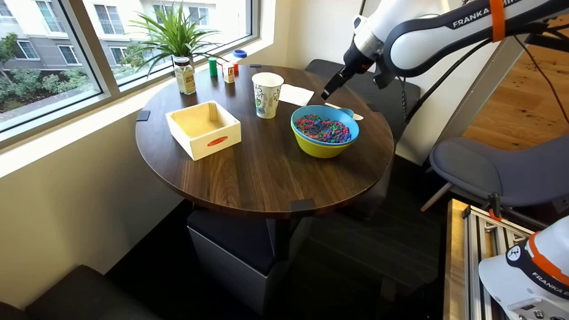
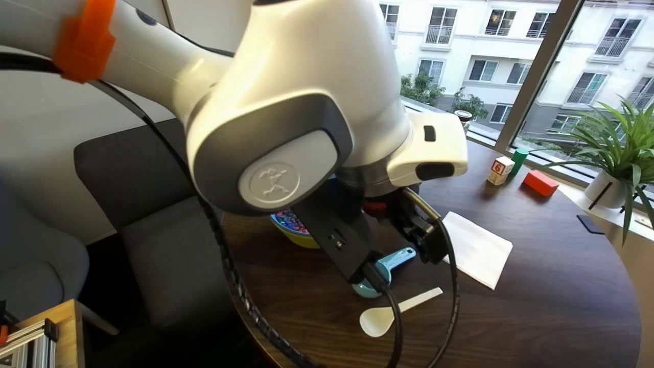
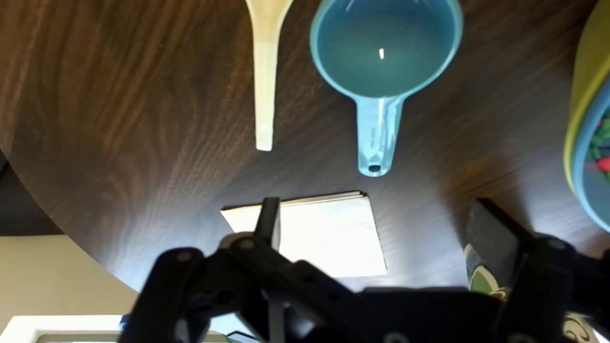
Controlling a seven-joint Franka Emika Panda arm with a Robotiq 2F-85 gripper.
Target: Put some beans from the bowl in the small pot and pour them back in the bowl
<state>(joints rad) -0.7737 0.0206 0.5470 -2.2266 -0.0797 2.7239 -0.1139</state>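
Note:
The bowl [image 1: 322,150], yellow-green outside and blue inside, stands on the round table. The beans [image 1: 323,129], tiny multicoloured pieces, lie heaped in it. The bowl shows partly at the wrist view's right edge [image 3: 581,105] and behind the arm in an exterior view [image 2: 301,239]. The small pot is a light-blue cup with a flat handle [image 3: 379,136]; it stands upright and empty beside the bowl, also visible in both exterior views [image 1: 346,112] [image 2: 392,260]. My gripper [image 3: 376,224] is open and empty, above the table near the handle's end.
A white spoon [image 3: 265,85] lies beside the small pot. A folded white napkin [image 3: 333,238], a patterned paper cup [image 1: 266,95] and a square wooden tray [image 1: 202,129] are on the table. A jar [image 1: 185,76] and toy blocks [image 1: 228,72] stand near the window.

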